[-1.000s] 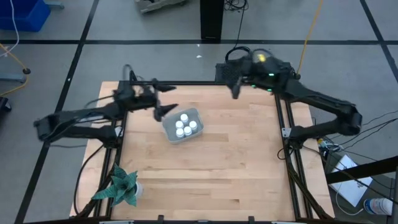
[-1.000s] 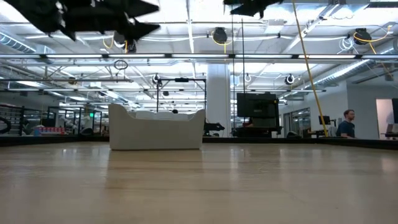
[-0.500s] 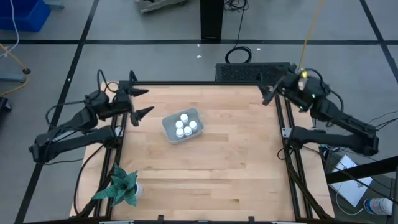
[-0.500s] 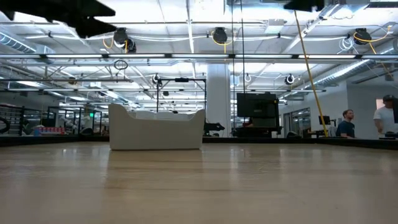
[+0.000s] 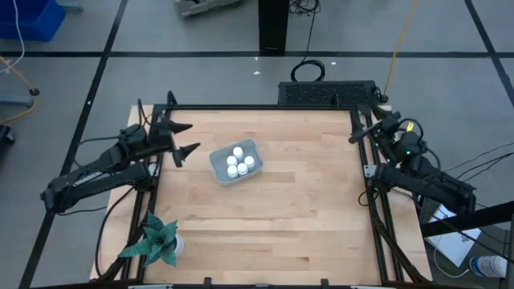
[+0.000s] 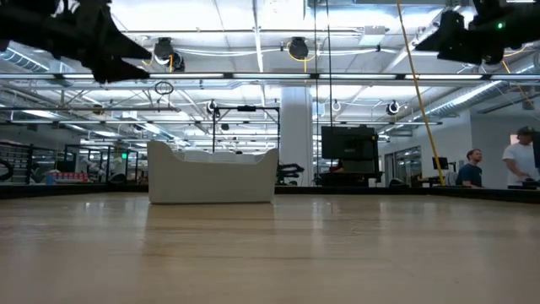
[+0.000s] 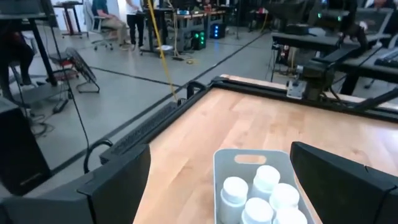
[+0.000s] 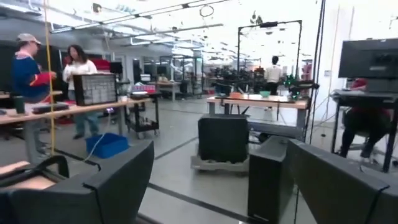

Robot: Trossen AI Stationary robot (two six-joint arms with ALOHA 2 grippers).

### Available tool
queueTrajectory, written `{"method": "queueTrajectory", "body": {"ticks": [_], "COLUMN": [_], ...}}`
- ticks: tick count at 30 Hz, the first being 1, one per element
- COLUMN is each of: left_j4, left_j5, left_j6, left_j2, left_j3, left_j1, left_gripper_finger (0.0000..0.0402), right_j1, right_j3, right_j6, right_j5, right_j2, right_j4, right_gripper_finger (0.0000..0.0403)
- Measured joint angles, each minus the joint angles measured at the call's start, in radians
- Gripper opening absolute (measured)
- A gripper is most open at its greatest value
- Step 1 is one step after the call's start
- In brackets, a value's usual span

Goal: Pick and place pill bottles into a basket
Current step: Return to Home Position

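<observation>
Toward 11 o'clock from the middle of the surface [image 5: 273,217] sits the basket [image 5: 221,170]. All five pill bottles [image 5: 239,161] stand upright inside it, packed close together with their caps up. At 9 o'clock of the basket, near it but not touching, the left end effector [image 5: 191,137] hovers over the surface's left edge. Its fingers [image 7: 115,183] are spread wide and hold nothing, and its wrist view looks between them onto the basket and bottles. Well apart at 3 o'clock, over the right-hand frame rail, the right end effector [image 5: 361,122] hangs with its own fingers [image 8: 106,186] also wide and empty, facing the room. A green star-shaped plant [image 5: 152,239] stands at the surface's 7 o'clock corner. From the low view both end effectors show high above the surface.
</observation>
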Motion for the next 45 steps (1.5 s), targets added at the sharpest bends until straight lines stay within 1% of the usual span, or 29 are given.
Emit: {"method": "queueTrajectory", "body": {"ticks": [2, 6, 9, 12, 14, 18, 21, 25, 31, 34, 37, 39, 42, 45], "left_j4": [0.079, 0.256, 0.36, 0.423, 0.463, 0.488, 0.493, 0.49, 0.46, 0.458, 0.457, 0.456, 0.444, 0.421], "left_j5": [0.0, 0.001, 0.0, 0.001, 0.001, 0.0, 0.001, 0.001, 0.002, 0.002, 0.004, 0.031, 0.101, 0.132], "left_j6": [-0.02, -0.069, -0.111, -0.154, -0.173, -0.158, -0.152, -0.134, -0.132, -0.134, -0.12, -0.086, -0.045, -0.053], "left_j2": [0.0, 0.0, 0.0, 0.0, 0.0, 0.0, 0.0, 0.0, 0.0, 0.0, 0.0, 0.002, 0.002, 0.002], "left_j3": [-0.059, -0.192, -0.275, -0.333, -0.366, -0.387, -0.387, -0.387, -0.387, -0.387, -0.387, -0.387, -0.386, -0.386], "left_j1": [0.0, 0.0, 0.0, 0.0, 0.0, 0.0, 0.0, 0.0, 0.0, 0.0, 0.0, 0.0, -0.001, -0.001], "left_gripper_finger": [0.0392, 0.0392, 0.0392, 0.0392, 0.0392, 0.0392, 0.0392, 0.0392, 0.0392, 0.0392, 0.0392, 0.0392, 0.0392, 0.0392], "right_j1": [0.001, 0.0, 0.0, 0.0, 0.0, 0.0, 0.0, 0.0, 0.0, 0.0, 0.0, 0.0, 0.0, 0.0], "right_j3": [-0.044, -0.119, -0.16, -0.193, -0.22, -0.287, -0.323, -0.333, -0.334, -0.332, -0.332, -0.332, -0.333, -0.333], "right_j6": [0.016, 0.047, 0.071, 0.106, 0.122, 0.077, 0.044, 0.011, 0.031, 0.069, 0.098, 0.112, 0.117, 0.13], "right_j5": [0.022, 0.147, 0.187, 0.236, 0.227, 0.15, 0.041, -0.114, -0.3, -0.356, -0.369, -0.393, -0.43, -0.463], "right_j2": [-0.038, -0.107, -0.15, -0.167, -0.162, -0.158, -0.157, -0.157, -0.153, -0.153, -0.152, -0.152, -0.152, -0.152], "right_j4": [0.002, 0.002, 0.0, 0.009, 0.008, 0.007, 0.013, 0.017, -0.024, -0.068, -0.1, -0.101, -0.097, -0.098], "right_gripper_finger": [0.0357, 0.0357, 0.0357, 0.0357, 0.0357, 0.0357, 0.0357, 0.0357, 0.0357, 0.0357, 0.0357, 0.0357, 0.0357, 0.0357]}}
